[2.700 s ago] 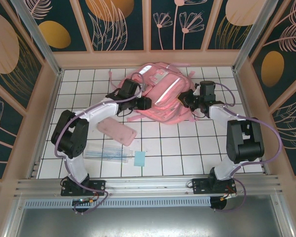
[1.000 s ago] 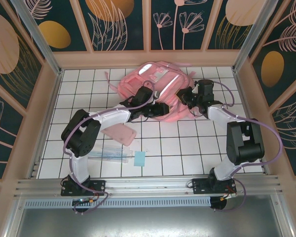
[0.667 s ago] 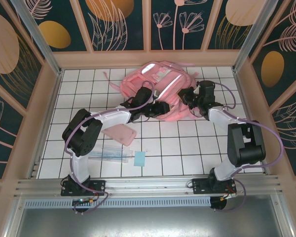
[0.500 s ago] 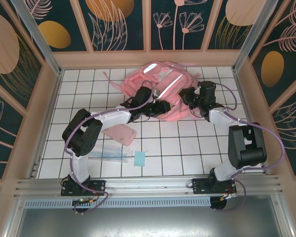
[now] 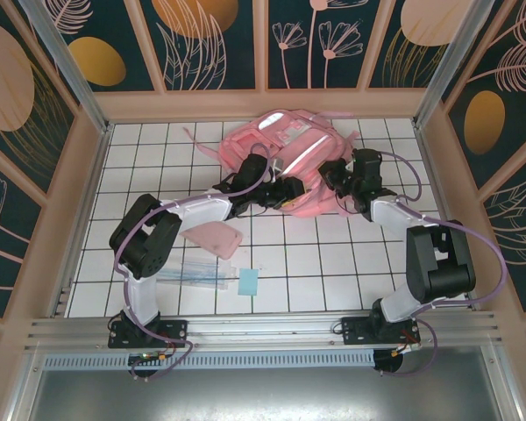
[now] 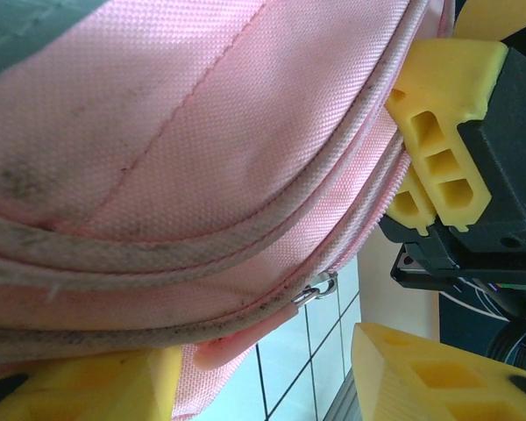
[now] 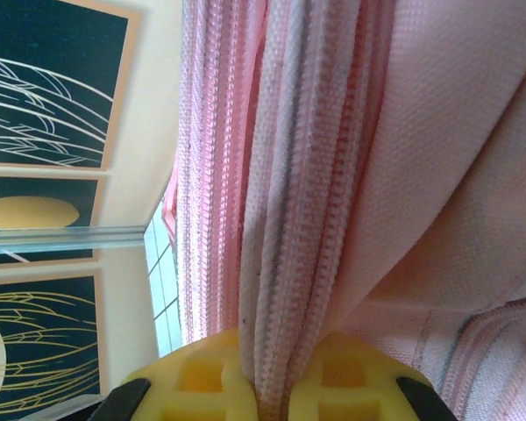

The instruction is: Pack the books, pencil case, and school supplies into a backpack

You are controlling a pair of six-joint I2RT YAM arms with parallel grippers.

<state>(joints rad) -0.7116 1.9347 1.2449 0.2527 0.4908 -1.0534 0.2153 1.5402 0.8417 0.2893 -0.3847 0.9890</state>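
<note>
Your right gripper (image 7: pixel 267 392) is clamped on the backpack (image 5: pixel 285 149). In its wrist view the two yellow fingers (image 7: pixel 202 377) sit together, with a ridge of pink zipper seam pinched between them.

Your left gripper (image 6: pixel 259 381) has its jaws apart. In its wrist view one yellow finger rests against the pink fabric at the lower left and the other stands clear at the lower right. White tile shows in the gap between them, so this gripper grips nothing. A small metal zipper pull (image 6: pixel 314 288) with a pink tab hangs from the seam just above that gap. From this camera you can also see the right gripper's yellow fingers at the upper right, closed on the bag's edge.

From above, the backpack lies at the far middle of the table (image 5: pixel 333 263). The left gripper is at its near edge and the right gripper at its right side, the two close together. The pencil case (image 5: pixel 212 237) lies flat on the tiles beside the left arm, apart from the backpack. Nearer to you, the clear packet of sticks (image 5: pixel 193 272) lies lengthwise. The light-blue pad (image 5: pixel 248 281) sits just beside its right end; whether they touch, you cannot tell.
</note>
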